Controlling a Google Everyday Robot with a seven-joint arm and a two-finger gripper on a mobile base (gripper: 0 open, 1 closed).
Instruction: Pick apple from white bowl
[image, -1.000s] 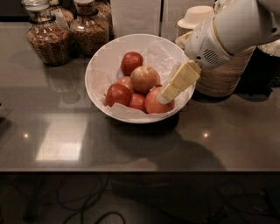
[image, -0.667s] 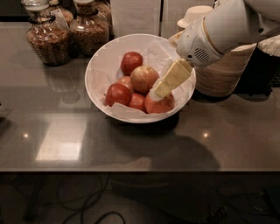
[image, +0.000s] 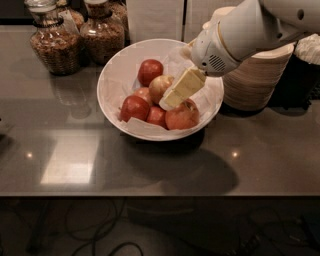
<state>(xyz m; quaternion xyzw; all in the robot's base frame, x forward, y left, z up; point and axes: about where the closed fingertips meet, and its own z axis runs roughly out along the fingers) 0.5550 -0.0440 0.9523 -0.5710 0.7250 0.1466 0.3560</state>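
1. Edges first: the white bowl (image: 113, 75) stands on the dark glossy desk (image: 75, 125), well back from the desk's front edge, which runs straight across below the bowl.
2. A broad strip of bare desk lies between the bowl and that front edge. Another bare stretch lies to the bowl's left.
3. Room is tighter behind and to the right of the bowl. A stack of beige bowls (image: 260, 80) stands just beside the bowl's right rim, and glass jars (image: 52, 47) stand near its rear left rim. A pale upright panel (image: 155, 17) rises just behind it.
4. The arm (image: 250, 30) comes in from the upper right, crossing above the bowl's right rim and in front of the beige stack.
5. The hand (image: 168, 101) points down and to the left inside the bowl, near its middle. Its pale yellow tip is right against the apple (image: 158, 85). The hand is spread, not pressed together or pinching anything.
6. The apple, the palest one, lies near the bowl's middle among the other fruit, on crumpled white paper (image: 145, 129) that lines the bowl.
7. Counts: six apples in the bowl, namely the pale one, four deep red apples (image: 134, 107) toward the bowl's back, left and front, and one larger orange-red apple (image: 184, 117) at its front right.
8. One white bowl and one beige stack are in view. Two jars show nearly whole, with parts of more behind them that I cannot count.
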